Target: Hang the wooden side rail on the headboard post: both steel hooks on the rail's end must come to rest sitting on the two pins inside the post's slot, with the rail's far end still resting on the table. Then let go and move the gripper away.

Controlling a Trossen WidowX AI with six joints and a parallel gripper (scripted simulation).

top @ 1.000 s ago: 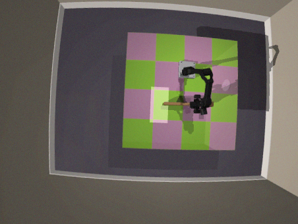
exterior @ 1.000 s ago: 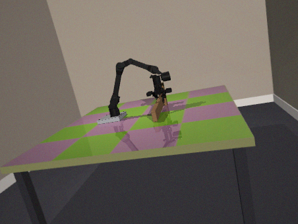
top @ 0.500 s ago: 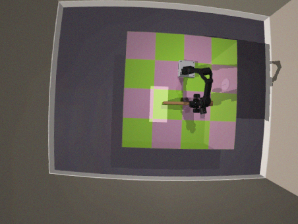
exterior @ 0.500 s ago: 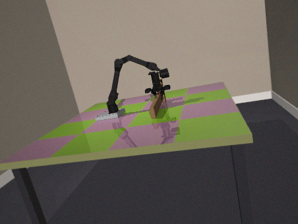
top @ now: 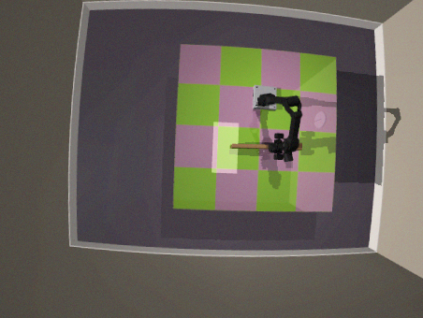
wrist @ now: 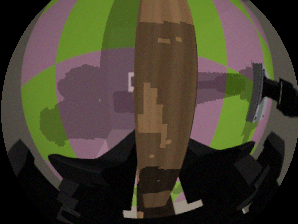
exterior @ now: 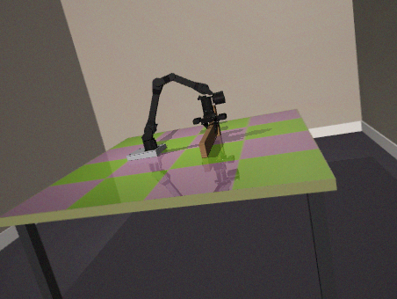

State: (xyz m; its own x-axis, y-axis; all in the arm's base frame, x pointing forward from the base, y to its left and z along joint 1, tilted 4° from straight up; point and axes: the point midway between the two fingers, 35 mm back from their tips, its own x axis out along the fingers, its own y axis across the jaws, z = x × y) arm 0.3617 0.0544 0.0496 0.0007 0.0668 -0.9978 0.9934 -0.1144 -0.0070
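Observation:
The wooden side rail (top: 248,146) (exterior: 206,146) (wrist: 167,65) stands on its narrow edge as a long brown plank. Its near end in the exterior view appears to be on or very close to the table. My gripper (top: 279,147) (exterior: 209,125) (wrist: 152,131) is shut on the rail, with one finger on each side. A brown upright piece (exterior: 215,108), apparently the headboard post, shows just behind the gripper in the exterior view. The steel hooks, the slot and its pins are hidden or too small to make out, so I cannot tell whether they touch.
The arm's pale base plate (top: 256,106) (exterior: 137,156) (wrist: 256,95) is bolted to the checkered table (top: 196,65) (exterior: 281,163). A pale-bordered rectangle (top: 226,124) lies around the rail's left end in the overhead view. A pale disc (top: 319,120) lies on the table's right side.

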